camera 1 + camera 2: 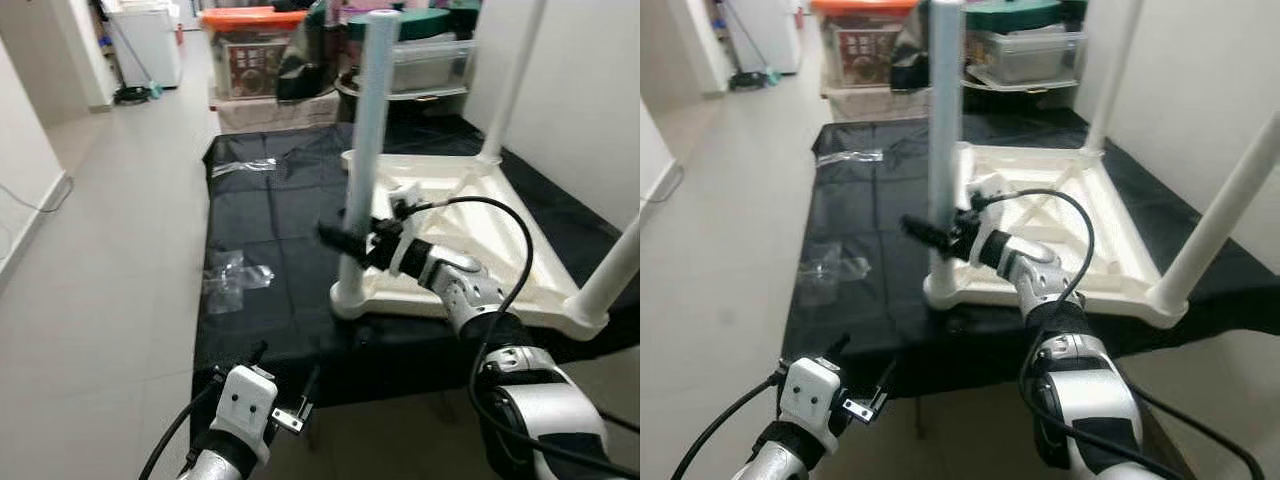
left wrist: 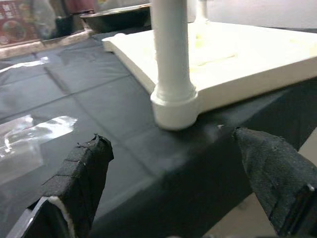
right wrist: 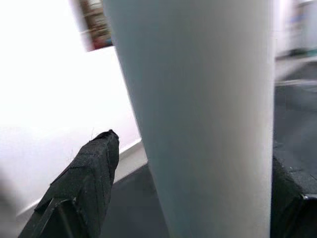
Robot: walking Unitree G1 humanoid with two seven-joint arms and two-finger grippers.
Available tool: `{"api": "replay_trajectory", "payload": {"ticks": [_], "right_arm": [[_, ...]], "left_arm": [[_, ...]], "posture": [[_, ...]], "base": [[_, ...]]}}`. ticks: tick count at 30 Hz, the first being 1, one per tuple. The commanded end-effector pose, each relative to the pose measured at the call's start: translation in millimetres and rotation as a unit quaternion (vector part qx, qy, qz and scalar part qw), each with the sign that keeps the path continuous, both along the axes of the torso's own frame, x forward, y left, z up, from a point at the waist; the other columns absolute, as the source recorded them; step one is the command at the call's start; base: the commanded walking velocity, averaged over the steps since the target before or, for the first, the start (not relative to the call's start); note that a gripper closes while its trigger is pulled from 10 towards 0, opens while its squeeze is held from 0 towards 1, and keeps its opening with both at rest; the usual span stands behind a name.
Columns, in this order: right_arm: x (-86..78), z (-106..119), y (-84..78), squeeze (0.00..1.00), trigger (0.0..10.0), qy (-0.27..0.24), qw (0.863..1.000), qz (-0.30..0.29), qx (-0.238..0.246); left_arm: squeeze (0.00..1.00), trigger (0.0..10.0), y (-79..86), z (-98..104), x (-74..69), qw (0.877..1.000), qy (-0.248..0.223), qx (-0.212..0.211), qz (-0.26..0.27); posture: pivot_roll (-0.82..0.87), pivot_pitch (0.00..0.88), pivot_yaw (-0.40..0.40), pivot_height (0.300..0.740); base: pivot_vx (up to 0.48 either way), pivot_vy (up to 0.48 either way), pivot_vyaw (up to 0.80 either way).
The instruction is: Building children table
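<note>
Now right end effector open around table leg; left end effector released.

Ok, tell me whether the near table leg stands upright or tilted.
Upright: the near leg rises straight from its corner socket on the upturned tabletop, with the right gripper around it.

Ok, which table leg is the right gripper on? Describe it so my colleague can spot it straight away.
Find the black sheet spread over a table, with the white tabletop lying upside down on it, legs pointing up. The leg is at the tabletop's near left corner, closest to the robot's left side. It alone has the right gripper around it, low down, above its socket.
</note>
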State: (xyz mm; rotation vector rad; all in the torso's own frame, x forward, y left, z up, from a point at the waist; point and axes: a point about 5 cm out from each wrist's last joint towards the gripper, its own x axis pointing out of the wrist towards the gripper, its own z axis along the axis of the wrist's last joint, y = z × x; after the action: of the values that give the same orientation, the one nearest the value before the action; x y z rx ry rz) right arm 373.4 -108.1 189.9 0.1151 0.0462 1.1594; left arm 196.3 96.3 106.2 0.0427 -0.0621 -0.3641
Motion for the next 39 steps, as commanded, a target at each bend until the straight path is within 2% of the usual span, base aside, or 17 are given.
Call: {"api": "replay_trajectory", "payload": {"ticks": [1, 7, 8, 16, 21, 22, 25, 26, 28, 29, 30, 31, 33, 34, 37, 38, 39], "right_arm": [[-13.4, -17, 20.6, 0.0, 10.0, 0.024, 0.993, 0.11, -0.033], [-17.1, -23, 29.3, 0.0, 10.0, 0.021, 0.988, 0.144, -0.055], [-17.5, -23, 30.4, 0.0, 0.0, 0.02, 0.988, 0.147, -0.054], [-10.1, -22, 34.2, 0.0, 0.0, 0.01, 0.997, 0.062, -0.041], [6.2, -25, 26.4, 0.0, 0.0, 0.0, 0.991, -0.124, -0.044], [13.3, -27, 17.0, 0.0, 0.0, 0.004, 0.973, -0.225, -0.049], [17.8, -30, 6.1, 0.0, 0.0, 0.01, 0.948, -0.313, -0.057], [20.2, -35, -9.3, 0.0, 0.0, 0.021, 0.909, -0.412, -0.062], [20.2, -35, -9.3, 0.0, 0.0, 0.021, 0.909, -0.412, -0.062], [17.8, -41, -25.9, 0.0, 0.0, 0.035, 0.857, -0.511, -0.059], [17.8, -41, -25.9, 0.0, 0.0, 0.035, 0.857, -0.511, -0.059], [11.6, -46, -39.6, 0.0, 0.0, 0.05, 0.801, -0.594, -0.053], [11.6, -46, -39.6, 0.0, 0.0, 0.05, 0.801, -0.594, -0.053], [1.7, -55, -36.5, 0.0, 0.0, 0.09, 0.757, -0.645, -0.049], [0.3, -57, -26.0, 0.0, 0.0, 0.101, 0.76, -0.64, -0.048], [1.5, -55, -22.0, 0.0, 6.0, 0.1, 0.766, -0.633, -0.044], [3.4, -54, -17.8, 0.0, 10.0, 0.096, 0.773, -0.626, -0.037]], "left_arm": [[0.0, 10.0, 1.9, -6, -0.7, 1.0, 0.015, 0.006, 0.004], [0.0, 10.0, 1.4, -6, -0.5, 1.0, 0.015, 0.005, 0.005], [0.0, 10.0, 0.7, -6, -0.2, 1.0, 0.015, 0.005, 0.005], [0.0, 10.0, -0.3, -6, -0.5, 1.0, 0.016, 0.001, 0.004], [0.0, 10.0, 0.1, -6, -0.9, 1.0, 0.017, 0.001, 0.003], [0.0, 10.0, 1.2, -6, -1.0, 1.0, 0.017, 0.002, 0.004], [0.0, 10.0, 1.8, -6, -1.1, 1.0, 0.017, 0.002, 0.004], [0.0, 10.0, 2.5, -6, -1.1, 1.0, 0.017, 0.003, 0.003], [0.0, 10.0, 2.5, -6, -1.1, 1.0, 0.017, 0.003, 0.003], [0.0, 10.0, 2.8, -6, -1.0, 1.0, 0.018, 0.004, 0.003], [0.0, 10.0, 2.8, -6, -1.0, 1.0, 0.018, 0.004, 0.003], [0.0, 10.0, 3.1, -6, -0.8, 1.0, 0.018, 0.005, 0.003], [0.0, 10.0, 3.1, -6, -0.8, 1.0, 0.018, 0.005, 0.003], [0.0, 10.0, 3.3, -6, -0.5, 1.0, 0.018, 0.006, 0.004], [0.0, 10.0, 3.1, -6, -0.4, 1.0, 0.018, 0.006, 0.003], [0.0, 10.0, 2.8, -6, -0.2, 1.0, 0.018, 0.006, 0.004], [0.0, 10.0, 2.7, -6, 0.0, 1.0, 0.018, 0.005, 0.004]], "posture": [[0.06, 0.0, -0.017, 0.74], [0.06, 0.0, -0.023, 0.74], [0.05, 0.0, -0.034, 0.74], [0.02, 0.0, -0.02, 0.74], [0.02, 0.0, -0.015, 0.74], [0.03, 0.0, -0.007, 0.74], [0.03, 0.0, -0.007, 0.74], [0.04, 0.0, -0.002, 0.74], [0.04, 0.0, -0.002, 0.74], [0.05, 0.0, -0.007, 0.74], [0.05, 0.0, -0.007, 0.74], [0.05, 0.0, -0.011, 0.74], [0.05, 0.0, -0.011, 0.74], [0.05, 0.0, -0.01, 0.74], [0.05, 0.0, -0.01, 0.74], [0.05, 0.0, -0.016, 0.74], [0.05, 0.0, -0.016, 0.74]], "base": [[0.0, 0.0, 0.0], [0.0, 0.0, 0.0], [0.0, 0.0, 0.0], [0.0, 0.0, 0.0], [0.0, 0.0, 0.0], [0.0, 0.0, 0.0], [0.0, 0.0, 0.0], [0.0, 0.0, 0.0], [0.0, 0.0, 0.0], [0.0, 0.0, 0.0], [0.0, 0.0, 0.0], [0.0, 0.0, 0.0], [0.0, 0.0, 0.0], [0.0, 0.0, 0.0], [0.0, 0.0, 0.0], [0.0, 0.0, 0.0], [0.0, 0.0, 0.0]]}}
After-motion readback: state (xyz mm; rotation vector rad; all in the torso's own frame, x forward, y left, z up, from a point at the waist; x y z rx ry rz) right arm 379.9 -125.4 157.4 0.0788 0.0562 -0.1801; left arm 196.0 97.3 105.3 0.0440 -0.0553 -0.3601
